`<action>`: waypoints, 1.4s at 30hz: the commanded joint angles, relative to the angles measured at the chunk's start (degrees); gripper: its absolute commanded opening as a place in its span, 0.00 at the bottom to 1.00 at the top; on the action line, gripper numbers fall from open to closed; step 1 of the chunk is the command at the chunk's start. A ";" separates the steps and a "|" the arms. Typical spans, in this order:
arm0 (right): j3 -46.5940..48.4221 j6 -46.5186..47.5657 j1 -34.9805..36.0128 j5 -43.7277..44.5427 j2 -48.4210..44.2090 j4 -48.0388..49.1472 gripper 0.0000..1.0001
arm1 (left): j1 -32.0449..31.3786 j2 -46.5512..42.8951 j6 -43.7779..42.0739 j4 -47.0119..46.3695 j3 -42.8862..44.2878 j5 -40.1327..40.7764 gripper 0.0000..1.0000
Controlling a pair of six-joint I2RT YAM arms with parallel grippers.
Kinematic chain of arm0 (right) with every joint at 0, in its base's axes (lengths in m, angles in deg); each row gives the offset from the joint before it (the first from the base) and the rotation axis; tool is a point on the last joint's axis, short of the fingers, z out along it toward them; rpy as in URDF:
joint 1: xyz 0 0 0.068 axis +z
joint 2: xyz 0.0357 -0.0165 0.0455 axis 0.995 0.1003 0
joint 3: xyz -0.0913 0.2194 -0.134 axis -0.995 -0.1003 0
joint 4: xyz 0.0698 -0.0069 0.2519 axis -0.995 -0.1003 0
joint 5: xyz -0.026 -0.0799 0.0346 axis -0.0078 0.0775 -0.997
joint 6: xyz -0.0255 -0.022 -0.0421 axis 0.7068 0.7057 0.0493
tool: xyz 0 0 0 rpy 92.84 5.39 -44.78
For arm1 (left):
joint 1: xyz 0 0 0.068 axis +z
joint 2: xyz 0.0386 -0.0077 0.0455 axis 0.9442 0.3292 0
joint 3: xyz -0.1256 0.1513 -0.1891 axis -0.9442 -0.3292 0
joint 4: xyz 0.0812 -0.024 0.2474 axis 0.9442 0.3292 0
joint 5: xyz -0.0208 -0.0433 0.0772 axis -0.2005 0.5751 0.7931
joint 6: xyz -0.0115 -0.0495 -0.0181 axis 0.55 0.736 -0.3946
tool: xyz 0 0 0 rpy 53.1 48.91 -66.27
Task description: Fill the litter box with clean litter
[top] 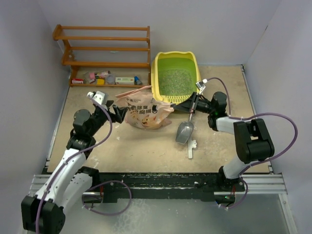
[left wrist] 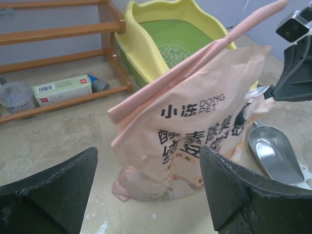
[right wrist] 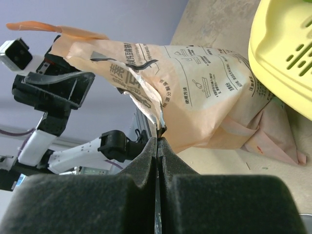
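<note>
Two grippers flank the litter bag (top: 144,113): my right gripper (right wrist: 158,141) pinches its torn edge, my left gripper (left wrist: 147,163) gapes (empty), and the litter box (top: 155,78), clean litter (top: 173,81) inside, sits beyond, nearer the right.

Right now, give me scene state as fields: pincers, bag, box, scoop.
left pincer: open, facing bag, not gripping
right pincer: shut on bag's torn edge
bag: standing between the pincers, beside box
box: some litter in basin
scoop: lying unheld near right pincer
</note>
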 commanded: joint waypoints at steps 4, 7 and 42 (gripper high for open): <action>2.42 0.65 0.50 -2.28 0.56 3.52 0.00 | 0.34 10.73 0.72 -18.84 -1.21 -6.74 0.85; 2.98 0.66 0.50 -2.85 0.37 3.23 0.00 | 0.47 12.78 0.84 -23.35 -2.24 -9.84 0.82; 1.11 25.99 -2.31 9.38 -16.91 -37.63 0.19 | 9.19 13.08 -2.77 16.96 13.94 -24.44 0.00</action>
